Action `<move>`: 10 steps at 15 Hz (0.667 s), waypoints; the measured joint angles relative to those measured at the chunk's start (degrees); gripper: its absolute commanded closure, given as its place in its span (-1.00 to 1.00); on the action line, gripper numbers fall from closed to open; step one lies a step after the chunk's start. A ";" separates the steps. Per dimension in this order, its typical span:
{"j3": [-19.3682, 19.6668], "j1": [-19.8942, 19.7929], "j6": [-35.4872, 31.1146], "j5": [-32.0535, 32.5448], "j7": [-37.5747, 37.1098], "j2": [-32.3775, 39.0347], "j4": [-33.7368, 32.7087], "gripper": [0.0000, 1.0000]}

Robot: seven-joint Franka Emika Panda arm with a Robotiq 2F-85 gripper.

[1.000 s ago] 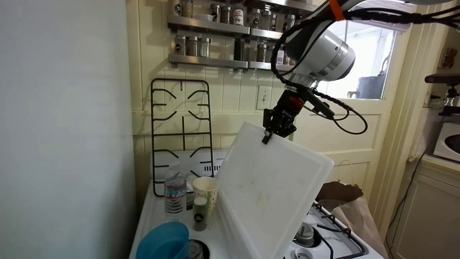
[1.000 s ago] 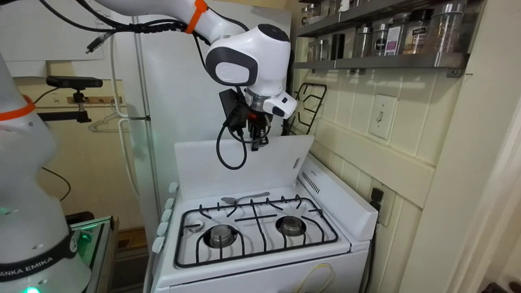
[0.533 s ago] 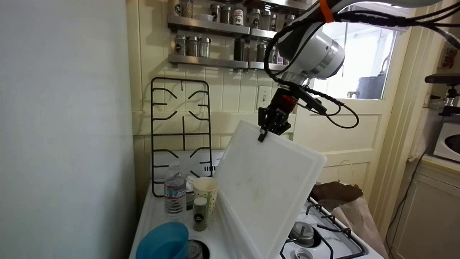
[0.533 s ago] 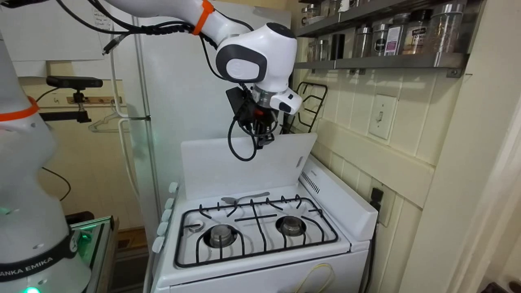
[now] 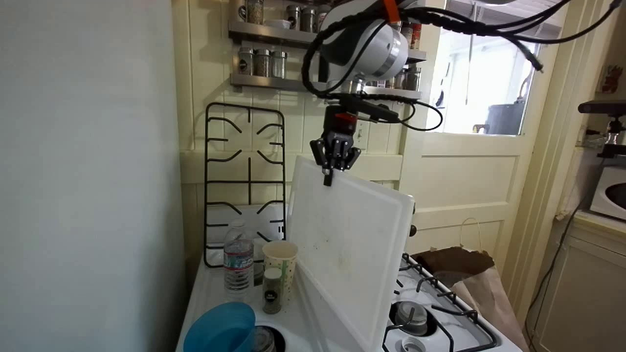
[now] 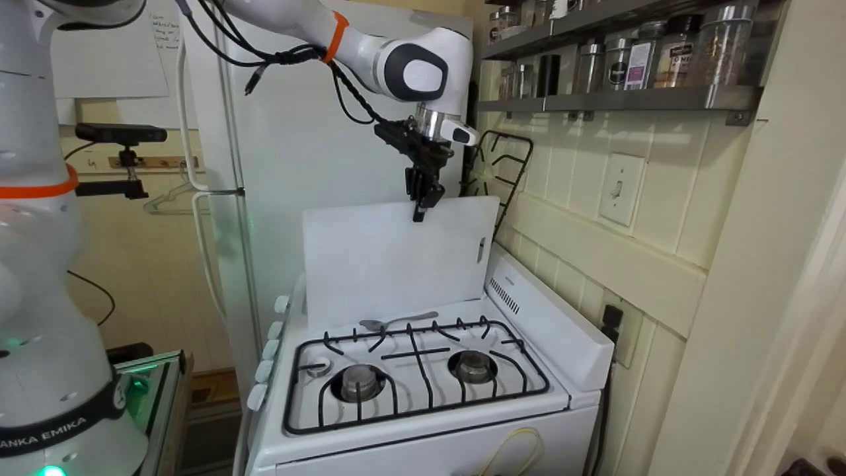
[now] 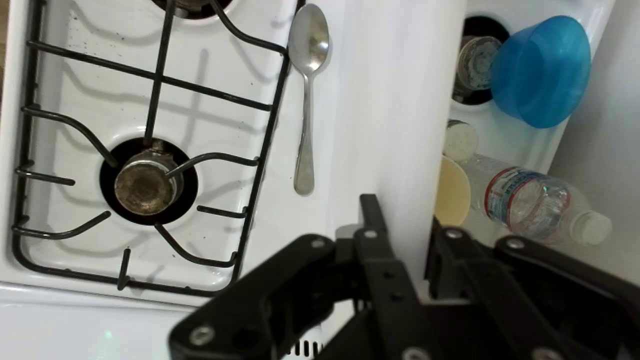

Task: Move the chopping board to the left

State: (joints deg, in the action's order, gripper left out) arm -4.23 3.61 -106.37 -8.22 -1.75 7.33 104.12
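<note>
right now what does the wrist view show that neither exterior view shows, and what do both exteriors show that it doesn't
Only the wrist view shows the spoon and the blue bowl in the same picture, on opposite sides of the chopping board. Only the exterior views show the white robot arm, the metal shelves with jars, and the standing grate. Shared by all: the chopping board, held by the end effector, and the flat grate.

Glare whitens the window [image 5: 489,84], while the grate [image 7: 158,78] casts soft shadows across the stovetop [image 7: 286,222].
</note>
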 measured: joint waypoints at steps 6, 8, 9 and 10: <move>-0.36 1.12 2.83 2.41 -2.30 2.66 -4.00 0.91; -0.25 1.00 2.31 2.28 -2.31 2.32 -3.48 0.91; -0.20 0.97 2.07 2.27 -2.33 2.18 -3.26 0.91; -0.20 0.98 1.81 2.27 -2.53 2.06 -3.03 0.91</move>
State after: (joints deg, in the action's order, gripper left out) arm -4.43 4.59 -104.56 -5.95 -4.28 9.39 101.09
